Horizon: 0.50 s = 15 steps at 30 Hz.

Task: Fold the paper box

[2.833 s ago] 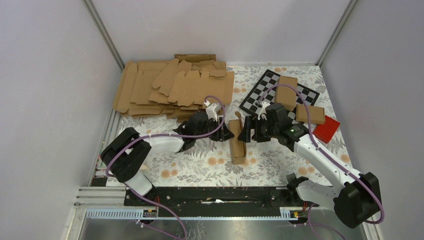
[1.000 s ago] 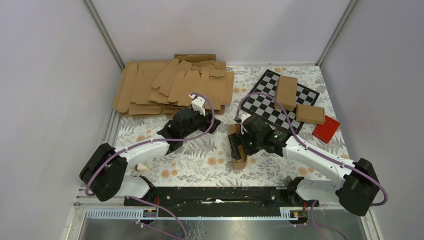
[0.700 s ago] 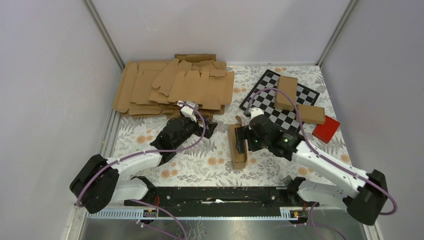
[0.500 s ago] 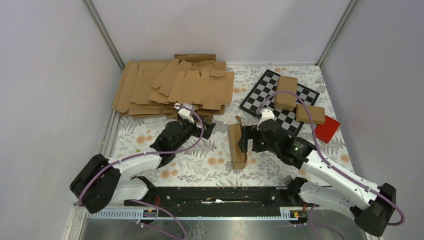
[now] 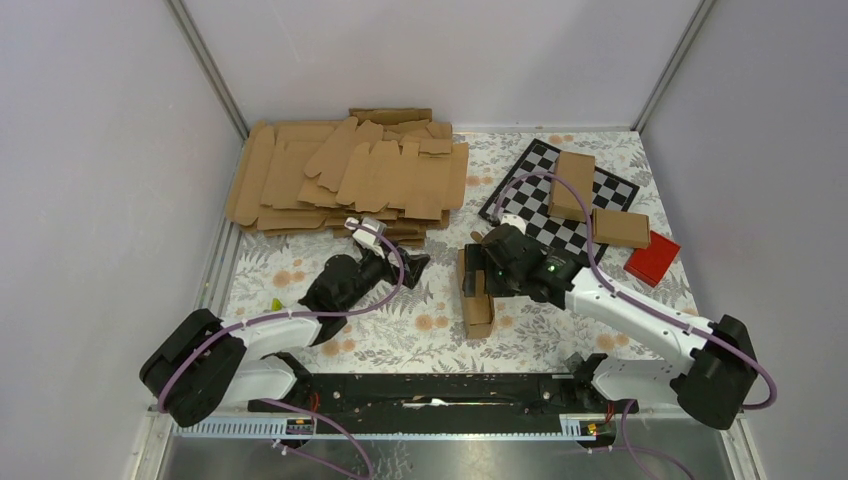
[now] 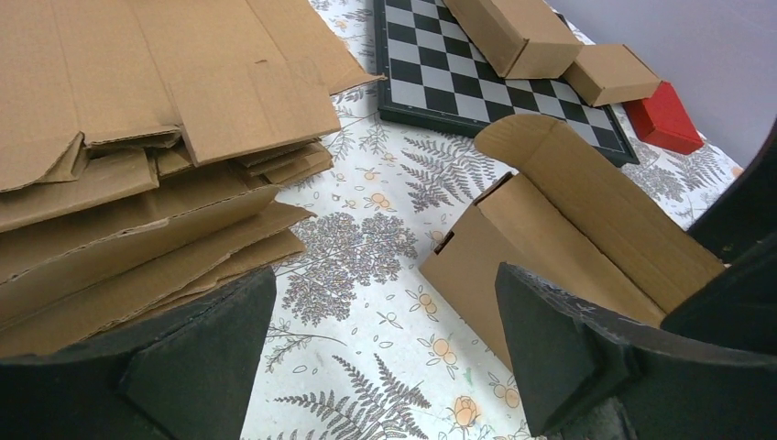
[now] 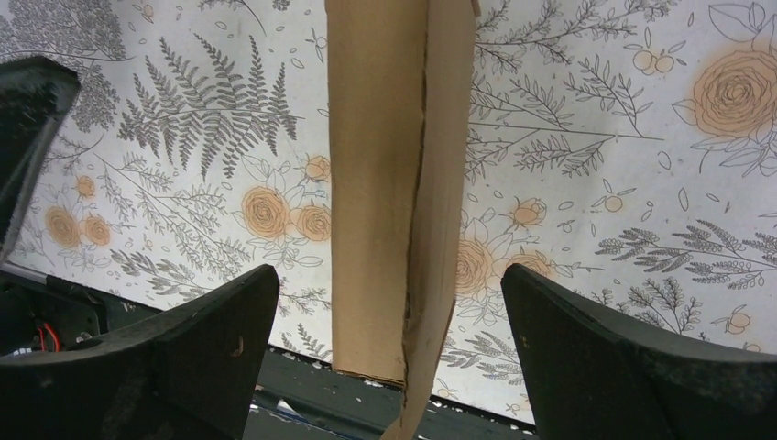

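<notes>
The paper box (image 5: 477, 312) lies on the flowered table cloth as a narrow brown carton, one end flap standing up at its far end. In the right wrist view the paper box (image 7: 380, 183) runs lengthwise between my fingers, with a gap on each side. My right gripper (image 5: 480, 277) (image 7: 389, 353) stands open astride it, not touching. My left gripper (image 5: 408, 264) (image 6: 385, 357) is open to the left of the box, with only cloth between its fingers. From the left wrist the box (image 6: 559, 229) shows its open end and raised flap.
A stack of flat brown blanks (image 5: 350, 175) (image 6: 137, 137) fills the back left. A chessboard (image 5: 535, 210) (image 6: 458, 73) at the back right carries two folded cartons (image 5: 572, 183) (image 5: 620, 228). A red block (image 5: 652, 258) (image 6: 664, 119) lies beside it.
My left gripper has opened and drawn back leftward, away from the box. My right gripper, open throughout, swung off and came back over the box.
</notes>
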Each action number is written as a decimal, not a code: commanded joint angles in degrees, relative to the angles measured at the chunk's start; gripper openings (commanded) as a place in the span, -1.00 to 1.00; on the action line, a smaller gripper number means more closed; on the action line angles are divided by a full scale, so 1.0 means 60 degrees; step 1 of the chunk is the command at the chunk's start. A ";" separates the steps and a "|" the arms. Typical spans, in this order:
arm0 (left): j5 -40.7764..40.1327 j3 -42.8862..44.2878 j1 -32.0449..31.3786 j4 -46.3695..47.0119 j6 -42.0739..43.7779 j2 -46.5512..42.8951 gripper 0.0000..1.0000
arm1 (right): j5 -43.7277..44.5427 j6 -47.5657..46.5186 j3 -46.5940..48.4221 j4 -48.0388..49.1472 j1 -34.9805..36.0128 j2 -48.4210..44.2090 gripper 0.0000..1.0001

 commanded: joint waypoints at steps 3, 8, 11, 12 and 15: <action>0.0682 -0.0005 0.0038 0.1074 0.0028 -0.0095 0.98 | 0.0503 -0.0123 0.0747 -0.0330 0.0145 0.0379 0.99; 0.0703 0.0075 0.0037 0.0886 -0.0036 -0.0117 0.98 | 0.0332 -0.0109 0.0676 -0.0313 0.0151 0.0711 0.99; 0.0681 0.0076 0.0038 0.0900 -0.0056 -0.0130 0.98 | 0.0257 -0.0091 0.0698 -0.0322 0.0186 0.0916 0.99; 0.0683 0.0083 0.0044 0.0897 -0.0057 -0.0131 0.98 | 0.0252 -0.0089 0.0700 -0.0319 0.0201 0.0970 0.99; 0.0699 0.0089 0.0044 0.0938 -0.0047 -0.0075 0.98 | 0.0227 -0.0093 0.0693 -0.0323 0.0254 0.1078 0.99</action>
